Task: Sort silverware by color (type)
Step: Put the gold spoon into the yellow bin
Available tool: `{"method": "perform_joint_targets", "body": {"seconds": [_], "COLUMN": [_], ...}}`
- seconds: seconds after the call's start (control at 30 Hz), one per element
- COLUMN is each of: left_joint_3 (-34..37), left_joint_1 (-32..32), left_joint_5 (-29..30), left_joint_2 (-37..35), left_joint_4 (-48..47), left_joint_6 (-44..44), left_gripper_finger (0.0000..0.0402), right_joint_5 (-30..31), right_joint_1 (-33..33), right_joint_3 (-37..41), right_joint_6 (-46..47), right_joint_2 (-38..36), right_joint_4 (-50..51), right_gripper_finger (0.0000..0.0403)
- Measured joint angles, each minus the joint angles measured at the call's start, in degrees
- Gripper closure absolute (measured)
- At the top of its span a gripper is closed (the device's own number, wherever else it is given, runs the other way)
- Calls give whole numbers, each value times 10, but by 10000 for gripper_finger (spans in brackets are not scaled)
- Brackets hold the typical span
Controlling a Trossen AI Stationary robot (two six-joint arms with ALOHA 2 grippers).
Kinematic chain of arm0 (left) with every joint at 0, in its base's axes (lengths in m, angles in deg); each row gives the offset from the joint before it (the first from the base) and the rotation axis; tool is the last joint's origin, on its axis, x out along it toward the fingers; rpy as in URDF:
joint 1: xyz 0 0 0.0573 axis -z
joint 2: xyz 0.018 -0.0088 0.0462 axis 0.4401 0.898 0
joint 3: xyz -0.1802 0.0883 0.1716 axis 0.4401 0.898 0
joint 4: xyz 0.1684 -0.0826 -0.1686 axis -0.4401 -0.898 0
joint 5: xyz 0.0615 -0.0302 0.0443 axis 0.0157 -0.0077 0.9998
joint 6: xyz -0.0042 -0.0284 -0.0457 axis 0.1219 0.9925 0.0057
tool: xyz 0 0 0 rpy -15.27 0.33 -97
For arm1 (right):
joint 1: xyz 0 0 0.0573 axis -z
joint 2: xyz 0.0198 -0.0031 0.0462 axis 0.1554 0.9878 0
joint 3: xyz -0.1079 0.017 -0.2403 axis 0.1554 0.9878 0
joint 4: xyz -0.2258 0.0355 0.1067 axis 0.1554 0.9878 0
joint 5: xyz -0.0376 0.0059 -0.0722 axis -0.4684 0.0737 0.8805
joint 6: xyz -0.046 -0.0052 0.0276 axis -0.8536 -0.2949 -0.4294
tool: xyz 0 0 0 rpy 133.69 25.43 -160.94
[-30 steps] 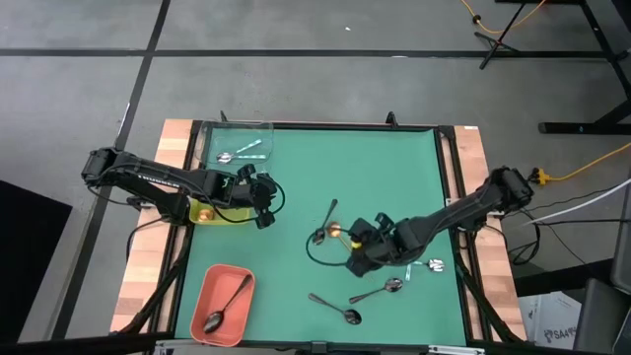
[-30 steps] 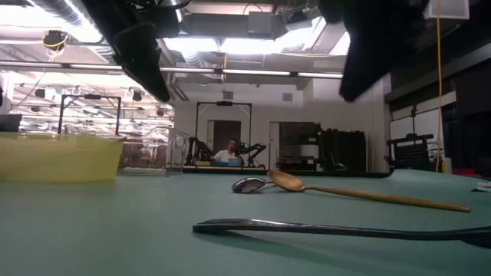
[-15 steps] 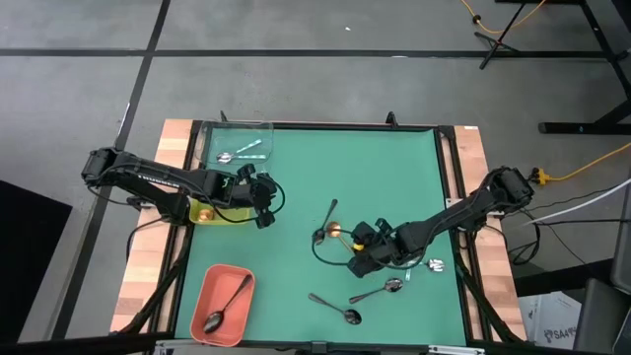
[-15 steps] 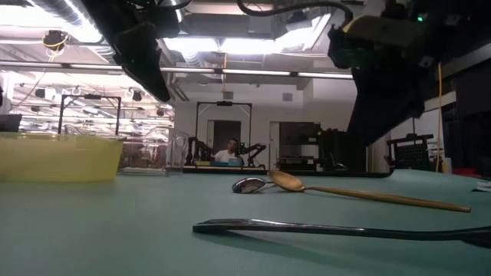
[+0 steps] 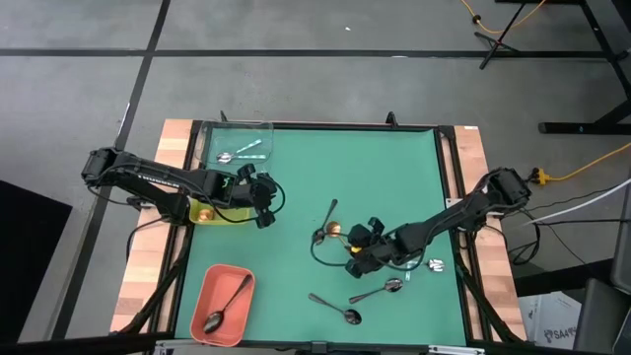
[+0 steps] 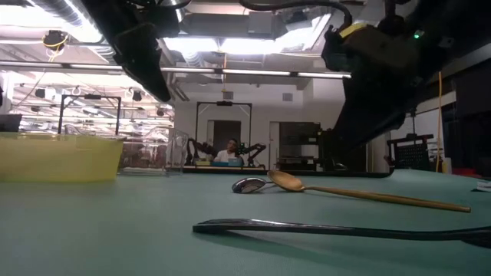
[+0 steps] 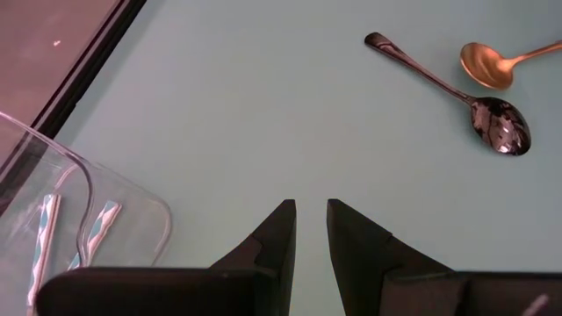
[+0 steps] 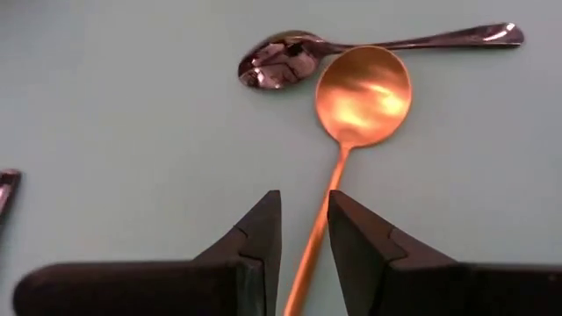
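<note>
High view: green mat (image 5: pixel 394 168) as the landmark. Near its middle, right gripper (image 5: pixel 357 248) low over the gold spoon (image 5: pixel 335 230). In the right wrist view, fingers (image 8: pixel 255 237) set a narrow gap apart, straddling the gold handle (image 8: pixel 307 254), nothing clamped between them as far as can be told; gold bowl just ahead, touching the bowl of a dark spoon (image 8: pixel 290 61) lying crosswise. At the mat's left edge, left gripper (image 5: pixel 264 202) beside the yellow tray (image 5: pixel 202 212), fingers (image 7: pixel 272 241) parted by a slim gap, holding nothing, above bare mat. At the mat's far left corner, clear tray (image 5: pixel 237 148) with silver spoons (image 5: pixel 242 153) inside. At its near left corner, orange tray (image 5: pixel 225 304) with one dark spoon (image 5: pixel 227 304). Toward the near right of the mat, two more dark spoons (image 5: pixel 380 289) (image 5: pixel 337 309) and a silver fork (image 5: pixel 434 264) by the right edge. Low view: dark handle (image 6: pixel 330 228) flat across the foreground, gold spoon and dark bowl behind it; a person seated far off in the room.
</note>
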Motion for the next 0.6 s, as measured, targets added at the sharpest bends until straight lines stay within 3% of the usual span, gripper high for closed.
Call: {"method": "perform_joint_targets", "body": {"seconds": [0.6], "left_joint_3": [0], "left_joint_1": [0], "left_joint_5": [17], "left_joint_2": [0], "left_joint_4": [7], "left_joint_6": [0], "left_gripper_finger": [340], "right_joint_5": [12], "right_joint_1": [0], "right_joint_3": [0], "right_joint_6": [-17], "right_joint_2": [69], "right_joint_4": [-30], "right_gripper_finger": [318]}}
